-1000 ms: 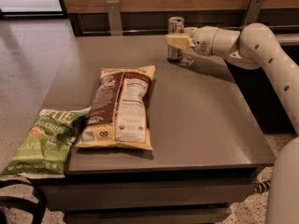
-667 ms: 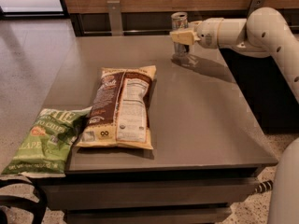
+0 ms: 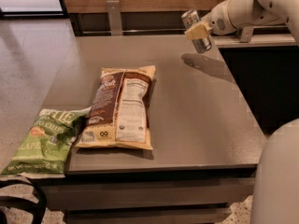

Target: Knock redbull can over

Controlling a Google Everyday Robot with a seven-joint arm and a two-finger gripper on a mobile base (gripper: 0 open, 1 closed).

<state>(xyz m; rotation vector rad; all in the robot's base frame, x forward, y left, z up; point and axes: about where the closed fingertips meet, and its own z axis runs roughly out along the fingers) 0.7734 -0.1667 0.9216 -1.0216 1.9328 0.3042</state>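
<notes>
The redbull can (image 3: 202, 44) is a slim silver can with a shiny top. It hangs tilted in the air above the far right part of the grey table (image 3: 196, 106), and its shadow falls on the tabletop below. My gripper (image 3: 196, 31) reaches in from the upper right on the white arm and is shut on the can's middle, with a yellowish finger pad (image 3: 198, 30) across its front.
A brown chip bag (image 3: 121, 108) lies flat mid-table. A green chip bag (image 3: 46, 141) hangs over the front left corner. A metal bracket (image 3: 113, 17) stands at the back edge against the wood wall. My white body (image 3: 275, 181) fills the lower right.
The gripper has carried the can up and to the right, off the tabletop. The can now tilts in the air. The chip bags have not moved.
</notes>
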